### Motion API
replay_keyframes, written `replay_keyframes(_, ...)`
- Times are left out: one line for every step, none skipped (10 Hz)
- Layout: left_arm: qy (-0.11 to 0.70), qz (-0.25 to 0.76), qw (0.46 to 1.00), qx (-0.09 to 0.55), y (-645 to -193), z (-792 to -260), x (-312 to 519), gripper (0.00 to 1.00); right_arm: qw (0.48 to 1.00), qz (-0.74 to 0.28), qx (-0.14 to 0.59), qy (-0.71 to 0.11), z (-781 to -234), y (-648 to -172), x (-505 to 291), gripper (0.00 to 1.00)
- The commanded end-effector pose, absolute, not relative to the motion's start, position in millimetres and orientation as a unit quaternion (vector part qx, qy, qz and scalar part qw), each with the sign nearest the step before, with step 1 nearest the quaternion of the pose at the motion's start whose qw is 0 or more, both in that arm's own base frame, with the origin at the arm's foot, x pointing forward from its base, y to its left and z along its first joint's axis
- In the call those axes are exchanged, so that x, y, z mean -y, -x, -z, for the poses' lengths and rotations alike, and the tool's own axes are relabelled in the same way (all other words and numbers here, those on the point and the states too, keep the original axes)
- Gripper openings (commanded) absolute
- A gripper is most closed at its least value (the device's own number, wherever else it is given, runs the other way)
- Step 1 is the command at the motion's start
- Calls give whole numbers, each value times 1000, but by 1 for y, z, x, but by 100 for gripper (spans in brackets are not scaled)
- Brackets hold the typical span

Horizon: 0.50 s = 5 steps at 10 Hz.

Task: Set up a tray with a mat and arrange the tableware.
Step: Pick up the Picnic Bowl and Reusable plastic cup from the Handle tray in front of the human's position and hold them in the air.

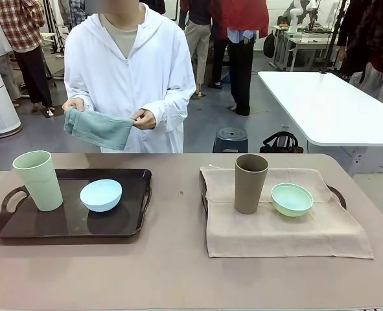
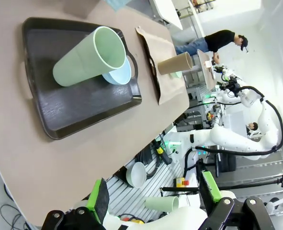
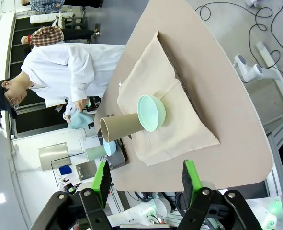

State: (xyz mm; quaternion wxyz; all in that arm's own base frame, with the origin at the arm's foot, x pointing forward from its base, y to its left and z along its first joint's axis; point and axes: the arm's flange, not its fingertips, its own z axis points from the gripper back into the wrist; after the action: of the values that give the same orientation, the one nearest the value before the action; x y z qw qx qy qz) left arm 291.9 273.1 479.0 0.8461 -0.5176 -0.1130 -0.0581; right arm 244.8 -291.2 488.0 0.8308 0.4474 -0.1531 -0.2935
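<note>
A dark brown plastic tray with side handles [image 1: 68, 228] lay on the left part of the tan table [image 1: 178, 275]. A tall pale green handleless tumbler [image 1: 39, 180] stood upright at the tray's left end. A small light blue round bowl [image 1: 101, 194] sat just beside it, nearer the middle of the tray.

On the right part of the table, a beige cloth mat [image 1: 278, 234] was spread over what seemed to be a second dark tray [image 1: 338, 195], of which little more than a handle showed. On the mat a tall brown handleless tumbler [image 1: 250, 184] stood upright, with a small mint green round bowl [image 1: 291, 199] close at its right.

At the far side a person in a white hooded coat [image 1: 123, 65] stood holding a folded teal cloth [image 1: 99, 128] above the table edge in the person's hands [image 1: 144, 119].

In its wrist view the left gripper [image 2: 155, 191] hung off the table with its green-padded jaws spread wide and nothing between them. The right gripper [image 3: 146, 175] was likewise parted and empty, clear of the table edge.
</note>
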Motion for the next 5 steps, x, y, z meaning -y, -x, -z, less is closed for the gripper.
replay_keyframes(520,58,844,117,-289,-478,-273,100,826,287,161,-457,-490,-245,291,78)
replay_keyframes(520,58,844,117,-289,-478,-273,100,826,287,161,-457,-490,-245,291,78)
replay_keyframes(520,58,844,117,-289,-478,-273,100,826,287,161,-457,-490,-245,291,78)
replay_keyframes(520,58,844,117,-289,-478,-273,100,826,287,161,-457,-490,-245,291,78)
replay_keyframes(520,58,844,117,-289,-478,-273,100,826,287,161,-457,-490,-245,291,78)
